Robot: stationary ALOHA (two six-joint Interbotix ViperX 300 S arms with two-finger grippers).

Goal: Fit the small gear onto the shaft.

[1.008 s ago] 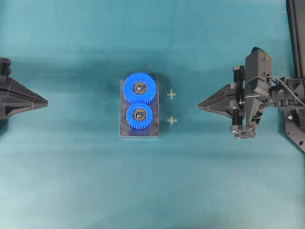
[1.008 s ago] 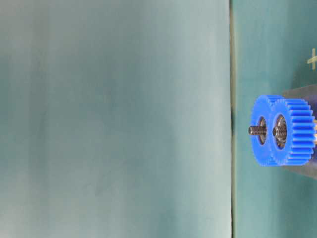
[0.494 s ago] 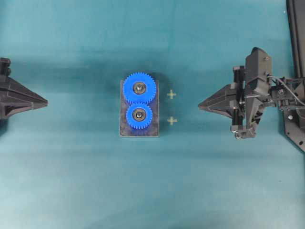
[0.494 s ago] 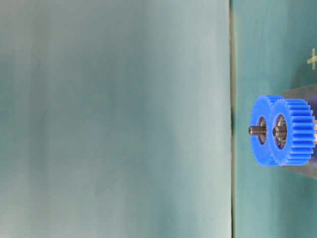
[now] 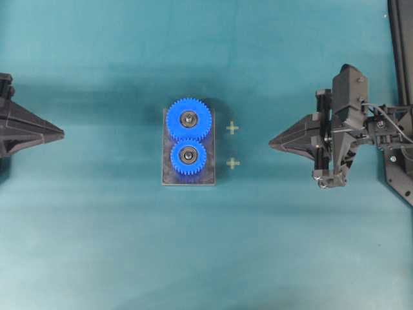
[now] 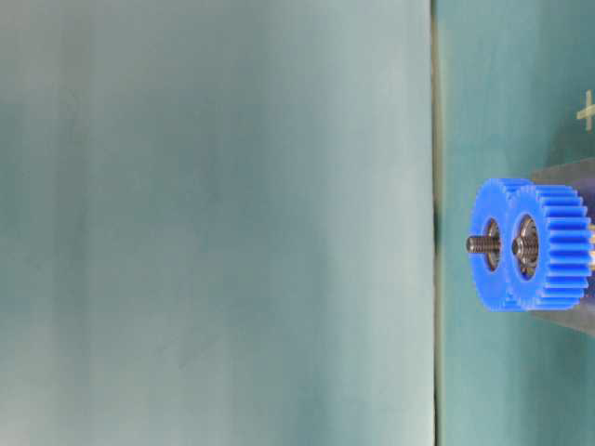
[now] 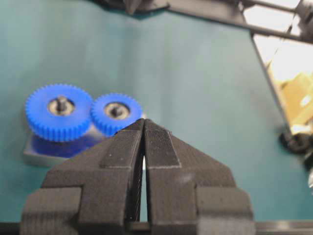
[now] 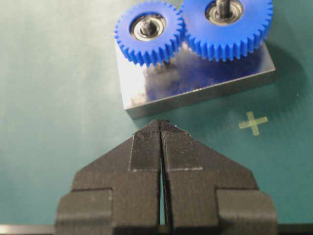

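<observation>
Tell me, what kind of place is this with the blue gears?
Probably a robot lab test bench. Two black grippers, the left gripper and right gripper, face a metal plate on a teal mat marked with crosses, carrying the small gear and larger gear.

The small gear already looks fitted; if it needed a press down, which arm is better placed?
Right, marginally: the right gripper sits nearer the small gear than the left gripper. Both are shut, empty.

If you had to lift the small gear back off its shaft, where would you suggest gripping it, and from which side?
Grip the small gear across its toothed rim, coming straight down from above. It lies flat on the grey plate, meshed with the larger gear on one side, so the pads should probably close on the two free flanks, clear of the mesh.
</observation>
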